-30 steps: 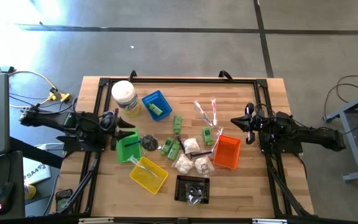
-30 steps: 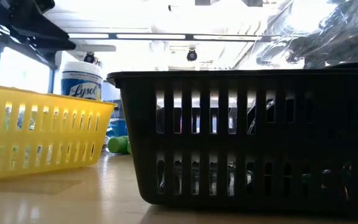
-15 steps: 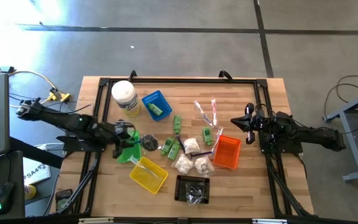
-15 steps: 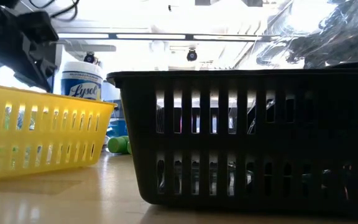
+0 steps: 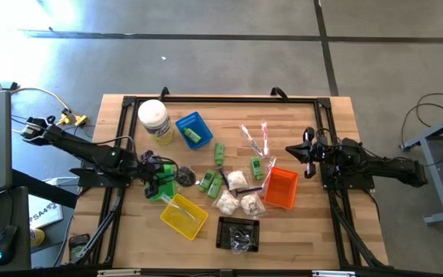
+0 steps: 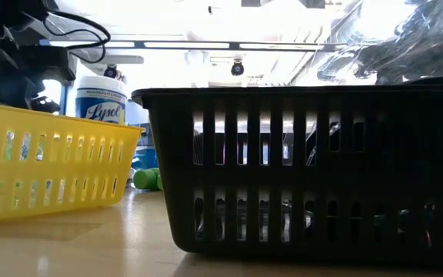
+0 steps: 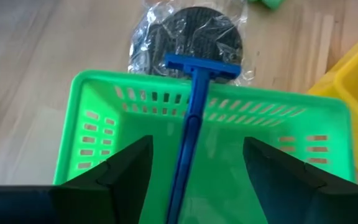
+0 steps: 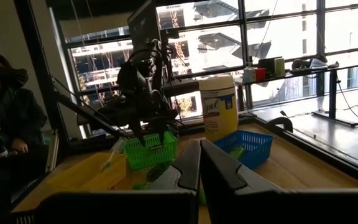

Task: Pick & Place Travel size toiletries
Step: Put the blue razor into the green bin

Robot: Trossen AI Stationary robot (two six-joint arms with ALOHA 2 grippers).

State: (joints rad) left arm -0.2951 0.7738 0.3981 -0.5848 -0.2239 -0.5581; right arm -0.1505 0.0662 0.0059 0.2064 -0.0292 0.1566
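My left gripper [image 7: 196, 142] [image 5: 162, 171] hangs open over the green basket [image 7: 104, 118] [image 5: 154, 190], pointing steeply down. A blue razor [image 7: 191, 118] stands in that basket between the fingers and apart from both. Its head [image 7: 201, 67] leans on the basket's far rim. Just beyond the basket lies a round black item in clear wrap [image 7: 188, 37]. Small green bottles [image 5: 214, 181], white puffy packets [image 5: 237, 201] and clear-wrapped sticks [image 5: 254, 138] lie loose mid-table. My right gripper [image 5: 291, 151] [image 8: 199, 158] waits shut at the table's right.
A yellow basket [image 5: 183, 215] sits just near of the green one, and a black basket [image 5: 238, 232] stands at the near edge. An orange basket [image 5: 281, 187] is on the right and a blue basket [image 5: 193, 129] at the far left, beside a big white jar [image 5: 154, 119].
My left gripper has come down, tipping from nearly level to steeply down over the green basket, which it now partly covers from above. My right arm has kept still.
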